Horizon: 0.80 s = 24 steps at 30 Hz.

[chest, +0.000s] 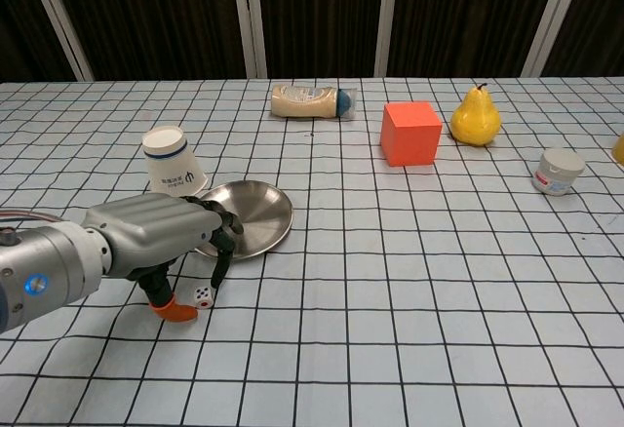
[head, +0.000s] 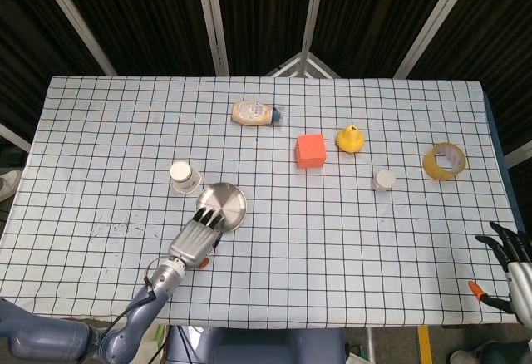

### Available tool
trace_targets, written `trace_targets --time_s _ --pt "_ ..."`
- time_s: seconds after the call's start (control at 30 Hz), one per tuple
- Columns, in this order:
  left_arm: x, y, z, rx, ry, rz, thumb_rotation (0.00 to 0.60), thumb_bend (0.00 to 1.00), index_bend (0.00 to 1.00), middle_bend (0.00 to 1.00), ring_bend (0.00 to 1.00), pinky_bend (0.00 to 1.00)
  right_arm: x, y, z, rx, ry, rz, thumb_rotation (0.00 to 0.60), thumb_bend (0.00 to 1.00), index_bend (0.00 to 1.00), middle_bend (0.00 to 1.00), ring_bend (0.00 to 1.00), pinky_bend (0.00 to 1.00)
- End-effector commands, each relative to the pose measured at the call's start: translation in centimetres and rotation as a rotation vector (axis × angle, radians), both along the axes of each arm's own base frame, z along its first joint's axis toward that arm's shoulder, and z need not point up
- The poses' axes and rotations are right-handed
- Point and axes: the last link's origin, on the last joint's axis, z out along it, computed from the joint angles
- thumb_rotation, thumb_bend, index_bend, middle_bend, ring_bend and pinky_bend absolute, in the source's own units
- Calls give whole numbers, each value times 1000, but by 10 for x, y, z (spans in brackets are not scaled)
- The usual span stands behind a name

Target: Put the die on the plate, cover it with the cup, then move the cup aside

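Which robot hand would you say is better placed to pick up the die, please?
The left robot hand: its fingers already bracket the die beside the plate, while the right robot hand waits open at the table's near right corner.

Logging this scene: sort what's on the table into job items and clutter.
Job items: die, plate, cup, left hand poised over the die.

Clutter: mayonnaise bottle, orange cube, yellow pear, small white jar, tape roll.

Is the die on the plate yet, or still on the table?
Still on the table. In the chest view the die lies on the cloth in front of the plate, between the left hand's fingertips, not lifted.
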Motion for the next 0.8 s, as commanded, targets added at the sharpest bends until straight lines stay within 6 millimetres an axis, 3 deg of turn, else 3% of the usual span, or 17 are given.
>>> trace_targets --time_s 0.03,0.8 --pt "-1 0 0 2 4 0 600 373 504 77 0 0 0 0 0 -2 -2 0 600 229 228 95 86 0" --pt "-5 1 -1 2 10 11 600 465 532 85 0 0 -2 0 -1 10 -19 -9 600 229 228 95 86 0"
